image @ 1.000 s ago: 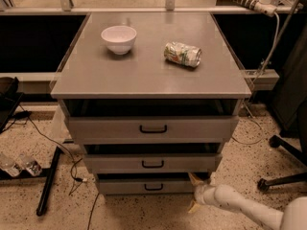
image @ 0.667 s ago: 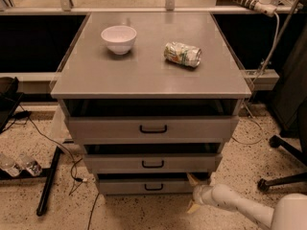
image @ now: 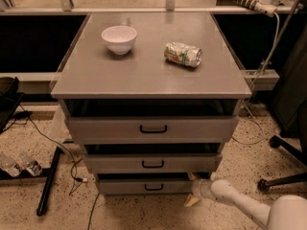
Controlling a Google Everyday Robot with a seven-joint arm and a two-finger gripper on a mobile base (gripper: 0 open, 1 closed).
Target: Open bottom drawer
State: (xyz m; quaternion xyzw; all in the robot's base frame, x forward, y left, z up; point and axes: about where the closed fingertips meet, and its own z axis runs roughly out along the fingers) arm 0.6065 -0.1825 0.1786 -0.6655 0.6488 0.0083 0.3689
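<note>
The bottom drawer (image: 144, 186) is the lowest and narrowest grey front of the cabinet, with a small black bar handle (image: 153, 187) and a thin dark gap above it. My gripper (image: 191, 189) sits low at the drawer's right end, right against the front corner. Its two tan fingertips stand apart, one above and one below, so it is open and holds nothing. The white arm (image: 240, 202) reaches in from the lower right.
The middle drawer (image: 152, 163) and top drawer (image: 152, 128) also show dark gaps above them. A white bowl (image: 119, 39) and a crushed can (image: 182, 54) lie on the cabinet top (image: 148, 75). A black pole (image: 48, 183), cables and bottles (image: 19, 164) lie left; a chair base (image: 283, 176) stands right.
Almost nothing has moved. The gripper stays at the right end of the bottom drawer, and the drawer fronts stand as before.
</note>
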